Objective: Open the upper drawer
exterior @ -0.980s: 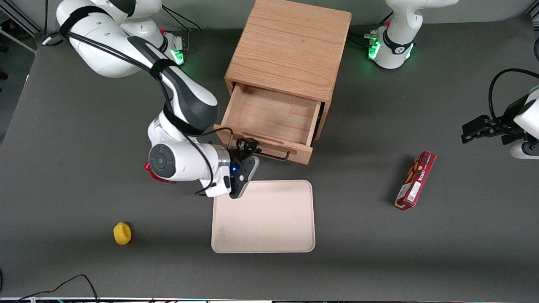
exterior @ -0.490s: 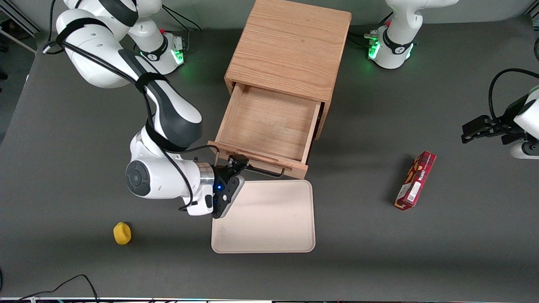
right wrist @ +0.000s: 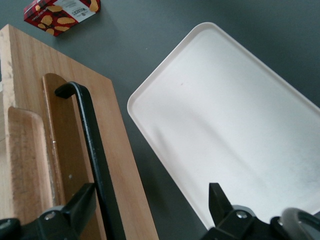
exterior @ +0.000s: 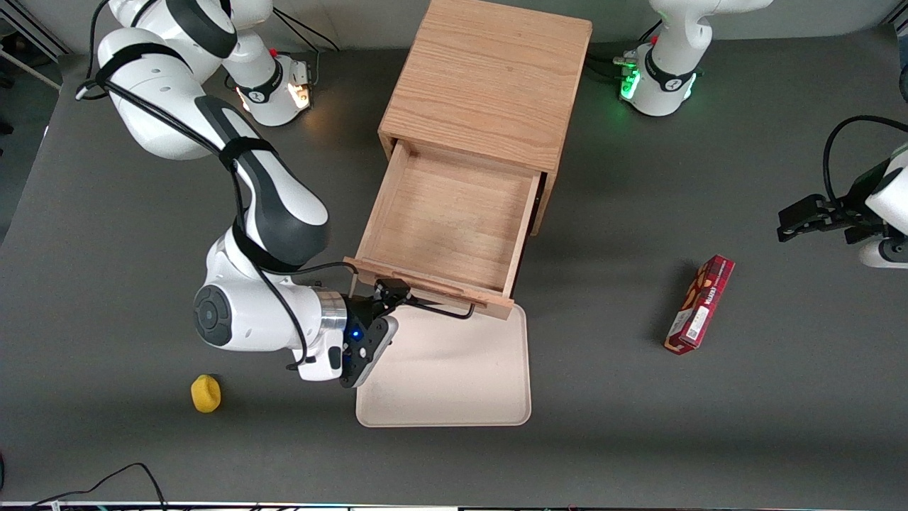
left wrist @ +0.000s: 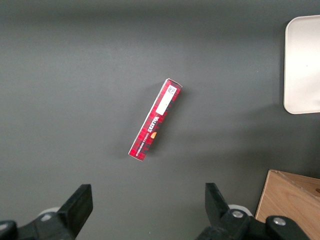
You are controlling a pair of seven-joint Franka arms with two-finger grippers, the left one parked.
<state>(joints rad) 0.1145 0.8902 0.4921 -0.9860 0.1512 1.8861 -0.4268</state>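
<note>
I record the upper drawer (exterior: 454, 220) standing pulled well out of the wooden cabinet (exterior: 489, 78), its bare wooden floor in full sight from above. The drawer front is the part nearest the front camera and overhangs the edge of the cream tray (exterior: 454, 376) that lies on the grey counter (exterior: 638, 426).

The gripper (exterior: 389, 294) sits at the black wire handle (exterior: 443, 310), at the end of it toward the working arm. In the right wrist view the gripper (right wrist: 152, 192) has its fingers (right wrist: 82, 205) set apart. The handle bar (right wrist: 92, 135) runs between them, close against one finger and well clear of the other. I see no clamp on the bar. The tray (right wrist: 235, 110) shows below the gripper.

A red carton (exterior: 700, 304) lies flat on the counter toward the parked arm's end, apart from cabinet and tray; the left wrist view shows it (left wrist: 155, 120) lying at a slant. A small yellow object (exterior: 206, 393) rests toward the working arm's end, nearer the front camera than the gripper.
</note>
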